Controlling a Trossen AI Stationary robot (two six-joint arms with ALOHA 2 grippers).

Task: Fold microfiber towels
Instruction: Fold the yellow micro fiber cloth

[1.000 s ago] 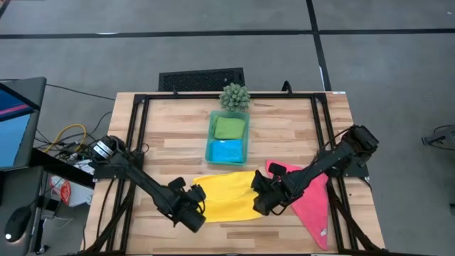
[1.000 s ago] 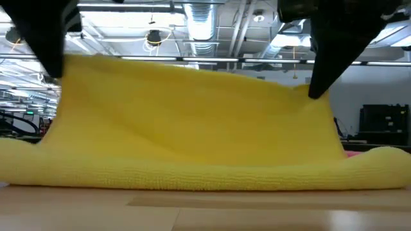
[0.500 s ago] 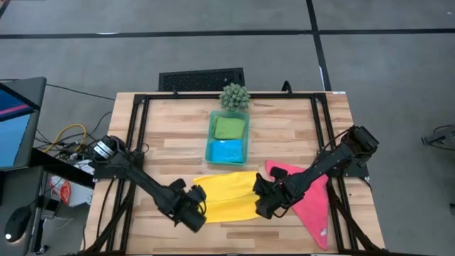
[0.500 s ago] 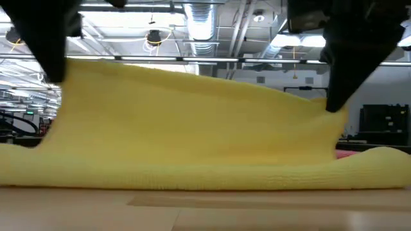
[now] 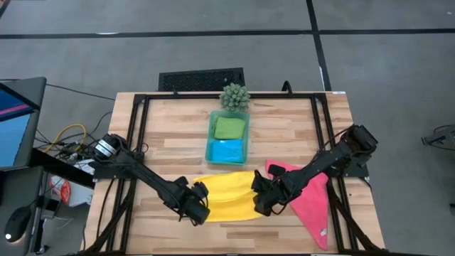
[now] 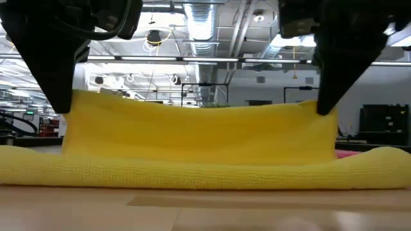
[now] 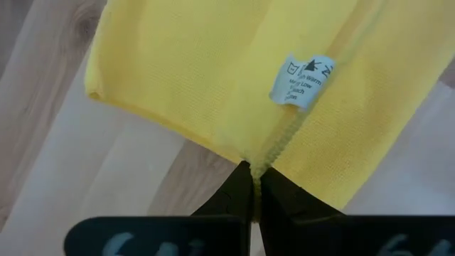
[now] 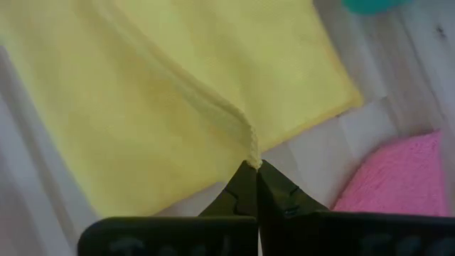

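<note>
- Nearest the front edge of the table [image 5: 163, 146], both arms worked the yellow towel [image 5: 226, 198], which lay at the near middle of the wood, between the two grippers.
- The left gripper [image 5: 200, 207] was pinched tight on the towel's near-left corner; in its wrist view the hem beside the white care label [image 7: 304, 79] ran straight into the closed fingertips.
- The right gripper [image 5: 260, 199] was likewise closed on the near-right corner, the hem rising to its fingertips in its own wrist view.
- Within the last second the left gripper had come down a little, and in the low view the lifted edge, which had been high and slanted down to the right, now hung lower and level between the two grippers.
- I judged this to mean the near half was being carried over the far half; the first fold looked under way but not yet laid down or released.
- Just right of the right gripper, the pink towel [image 5: 313, 201] lay spread and unfolded on the table, partly beneath the right arm.
- Farther back at the centre, the teal tray [image 5: 210, 134] held the blue towel [image 5: 227, 150] and, beyond it, the green towel [image 5: 229, 127], both already folded.
- The small spiky plant [image 5: 234, 96] stood at the far edge, just behind the tray.
</note>
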